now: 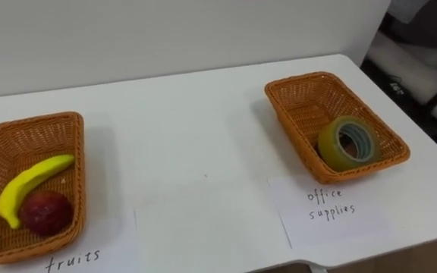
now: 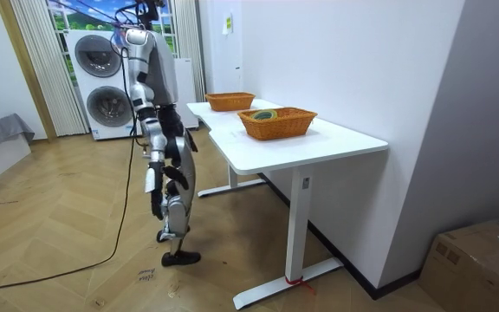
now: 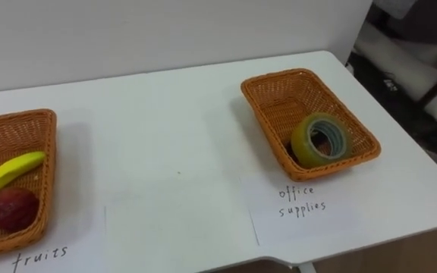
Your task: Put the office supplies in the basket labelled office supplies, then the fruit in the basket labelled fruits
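On the white table (image 1: 196, 144) stand two wicker baskets. The left basket (image 1: 70, 129) holds a yellow banana (image 1: 33, 182) and a dark red apple (image 1: 46, 211). In the right basket (image 1: 294, 95), a roll of clear tape (image 1: 346, 142) leans on its edge in the near corner. In the room view I stand on the wooden floor a step back from the table's long side. My right hand (image 2: 153, 184) and left hand (image 2: 177, 171) hang low beside my body, away from the baskets.
A sheet of paper with a handwritten label lies in front of each basket (image 1: 332, 208). The wall runs behind the table. In the room view, stacked washing machines (image 2: 102, 78) stand behind me and a cardboard box (image 2: 483, 264) sits at the right.
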